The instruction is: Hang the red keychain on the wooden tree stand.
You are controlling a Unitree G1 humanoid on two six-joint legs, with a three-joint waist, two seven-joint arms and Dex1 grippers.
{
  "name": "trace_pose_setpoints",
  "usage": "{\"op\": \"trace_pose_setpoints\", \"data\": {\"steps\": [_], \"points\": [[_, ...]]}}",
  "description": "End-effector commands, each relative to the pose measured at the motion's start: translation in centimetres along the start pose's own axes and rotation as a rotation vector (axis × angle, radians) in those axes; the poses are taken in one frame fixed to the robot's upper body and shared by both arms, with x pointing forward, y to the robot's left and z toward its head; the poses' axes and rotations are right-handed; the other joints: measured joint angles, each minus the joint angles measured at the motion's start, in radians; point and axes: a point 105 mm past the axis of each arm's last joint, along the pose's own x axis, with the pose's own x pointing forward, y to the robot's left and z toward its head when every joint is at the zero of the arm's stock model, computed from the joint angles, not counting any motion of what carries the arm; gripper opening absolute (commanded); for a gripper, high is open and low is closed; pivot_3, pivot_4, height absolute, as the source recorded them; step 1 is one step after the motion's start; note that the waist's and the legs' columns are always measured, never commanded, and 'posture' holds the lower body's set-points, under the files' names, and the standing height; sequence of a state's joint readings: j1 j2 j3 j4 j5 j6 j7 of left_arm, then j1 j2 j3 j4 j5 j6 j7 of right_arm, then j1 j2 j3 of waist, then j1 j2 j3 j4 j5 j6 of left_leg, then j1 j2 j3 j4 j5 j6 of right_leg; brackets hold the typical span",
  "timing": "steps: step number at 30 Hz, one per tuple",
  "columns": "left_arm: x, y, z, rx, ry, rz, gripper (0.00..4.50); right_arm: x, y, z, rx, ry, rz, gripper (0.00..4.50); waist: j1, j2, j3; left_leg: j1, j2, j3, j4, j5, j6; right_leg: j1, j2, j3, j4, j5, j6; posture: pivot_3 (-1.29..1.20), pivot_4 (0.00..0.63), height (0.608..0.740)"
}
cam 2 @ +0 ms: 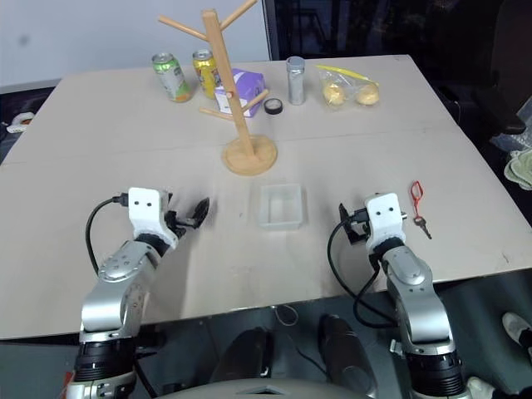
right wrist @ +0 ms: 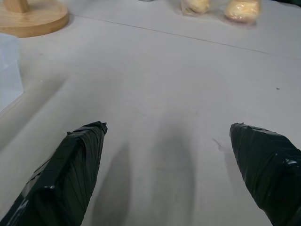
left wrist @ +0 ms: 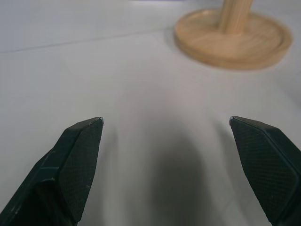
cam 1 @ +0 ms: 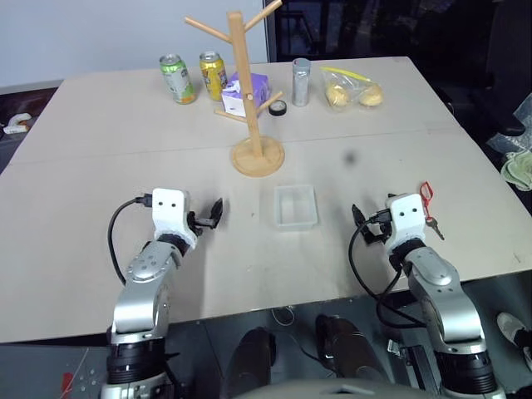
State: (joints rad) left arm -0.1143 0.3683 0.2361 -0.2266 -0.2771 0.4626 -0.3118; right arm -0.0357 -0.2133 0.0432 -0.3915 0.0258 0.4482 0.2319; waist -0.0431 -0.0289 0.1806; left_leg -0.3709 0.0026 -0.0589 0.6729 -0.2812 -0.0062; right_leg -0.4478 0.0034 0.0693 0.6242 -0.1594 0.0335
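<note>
Left arm [cam 1: 145,287]: bent at the elbow, forearm reaching forward over the table [cam 1: 100,141]. Left gripper [left wrist: 167,141]: held level above the tabletop, pointing toward the stand's round base, fingers [left wrist: 77,160] spread wide, nothing between them.

Right arm [cam 2: 407,291]: likewise bent, forearm forward over the near right part of the table. Right gripper [right wrist: 167,141]: level, fingers [right wrist: 77,169] spread wide, empty, bare tabletop below.

Keychain [cam 2: 418,202]: flat on the table, just beside the right gripper on its outer side, red loop farther from the robot, metal key nearer. Not touched.

Stand [cam 1: 249,91]: upright at table centre, beyond both grippers, pegs bare.

Clear tray [cam 1: 296,206]: between the two grippers, near the stand's base.

Cans [cam 1: 193,76], purple box [cam 1: 247,90], tape roll [cam 1: 278,108], bagged items [cam 1: 353,89]: along the far edge.
</note>
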Motion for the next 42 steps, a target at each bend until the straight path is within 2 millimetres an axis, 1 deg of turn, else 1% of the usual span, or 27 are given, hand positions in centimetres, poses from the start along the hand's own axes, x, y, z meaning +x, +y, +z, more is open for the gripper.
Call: {"op": "trace_pose_setpoints", "data": {"steps": [1,11,14,16,17,19,21,23,27,30,32,35,38,42], "points": [[-0.2,-0.7,2.8,0.014,-0.079,-0.098,4.44,-0.1,0.2,2.2,-0.023,-0.09,0.024,4.5,0.0,0.0,0.0,0.0,0.0,0.0,0.0,0.0,0.0,0.0,0.0,0.0,0.0,0.0,0.0,0.0,0.15,0.74],[0.1,-1.6,3.6,0.046,-0.085,-0.174,4.44,0.2,0.3,2.8,-0.037,-0.107,0.06,4.5,0.0,0.0,0.0,0.0,0.0,0.0,-0.001,0.0,0.0,0.0,0.0,0.0,0.0,0.0,0.0,0.0,0.15,0.74],[0.1,-3.0,4.1,0.014,-0.084,-0.247,4.44,0.2,0.3,3.4,-0.039,-0.13,0.078,4.5,-0.001,0.0,0.0,0.0,0.0,0.0,-0.001,0.0,0.0,0.0,0.0,0.0,0.0,0.0,0.0,0.0,0.15,0.74],[-0.1,-4.2,4.6,-0.023,-0.076,-0.303,4.44,-0.4,1.1,4.9,-0.016,-0.177,0.183,4.5,-0.001,0.0,0.001,0.0,0.0,0.0,-0.001,0.0,0.0,0.0,0.0,0.0,0.0,0.0,0.0,0.0,0.15,0.74],[-0.2,-4.9,4.7,-0.035,-0.064,-0.33,4.44,-0.9,1.6,5.6,-0.002,-0.195,0.264,4.5,0.0,0.0,0.001,0.0,0.0,0.0,-0.001,0.0,0.0,0.0,0.0,0.0,0.0,0.0,0.0,0.0,0.15,0.74],[-0.4,-5.9,4.6,-0.037,-0.038,-0.361,4.44,-1.8,2.3,6.4,0.001,-0.199,0.4,4.5,-0.001,0.0,0.001,0.0,0.0,0.0,-0.001,0.0,0.0,0.0,0.0,0.0,-0.001,0.0,0.0,0.0,0.15,0.74],[-0.4,-6.8,4.2,-0.025,-0.003,-0.364,4.44,-2.6,2.5,6.9,-0.016,-0.185,0.514,4.5,-0.001,0.0,0.001,0.0,0.0,0.0,-0.001,0.0,0.0,0.0,0.0,0.0,-0.001,0.0,0.0,0.0,0.15,0.74],[-0.3,-7.5,4.0,-0.033,0.021,-0.345,4.44,-3.1,2.3,7.5,-0.046,-0.175,0.583,4.5,0.0,0.0,0.001,0.0,0.0,0.0,-0.001,0.0,0.0,0.0,0.0,0.0,-0.001,0.0,0.0,0.0,0.15,0.74],[0.0,-9.0,4.2,-0.048,0.04,-0.32,4.44,-2.9,1.9,8.7,-0.077,-0.175,0.63,4.5,-0.001,0.0,0.001,0.0,0.0,0.0,0.0,0.0,0.0,0.001,0.001,0.0,-0.001,0.0,0.0,0.0,0.15,0.74],[0.1,-10.2,4.6,-0.05,0.049,-0.318,4.44,-3.0,2.2,9.2,-0.067,-0.183,0.661,4.5,0.0,0.0,0.001,0.0,0.001,-0.001,-0.001,0.0,0.0,0.001,0.003,0.0,-0.001,0.0,0.0,0.0,0.15,0.74],[0.1,-10.5,4.6,-0.043,0.063,-0.309,4.44,-3.2,2.6,9.3,-0.059,-0.183,0.687,4.5,0.001,0.0,0.001,0.0,0.001,-0.001,-0.001,0.0,0.0,0.0,0.002,0.0,-0.001,0.001,0.001,0.0,0.15,0.74],[0.2,-11.0,4.1,-0.009,0.103,-0.292,4.44,-3.8,3.0,9.5,-0.059,-0.18,0.732,4.5,0.0,0.0,0.001,0.0,0.0,0.0,-0.001,0.0,0.0,0.0,0.002,0.001,-0.001,0.001,0.001,0.0,0.15,0.74],[0.4,-11.9,3.6,0.033,0.143,-0.295,4.44,-4.7,3.1,10.5,-0.058,-0.195,0.797,4.5,0.001,-0.001,0.002,0.0,0.0,0.0,-0.001,0.0,0.0,0.001,0.002,0.001,-0.001,0.0,0.001,0.0,0.15,0.74],[1.0,-12.5,3.1,0.055,0.187,-0.29,4.44,-5.3,3.2,11.7,-0.104,-0.219,0.844,4.5,0.001,-0.001,0.002,0.0,0.0,0.0,-0.001,0.0,0.0,0.001,0.002,0.001,-0.001,0.0,0.0,0.0,0.15,0.74]]}}
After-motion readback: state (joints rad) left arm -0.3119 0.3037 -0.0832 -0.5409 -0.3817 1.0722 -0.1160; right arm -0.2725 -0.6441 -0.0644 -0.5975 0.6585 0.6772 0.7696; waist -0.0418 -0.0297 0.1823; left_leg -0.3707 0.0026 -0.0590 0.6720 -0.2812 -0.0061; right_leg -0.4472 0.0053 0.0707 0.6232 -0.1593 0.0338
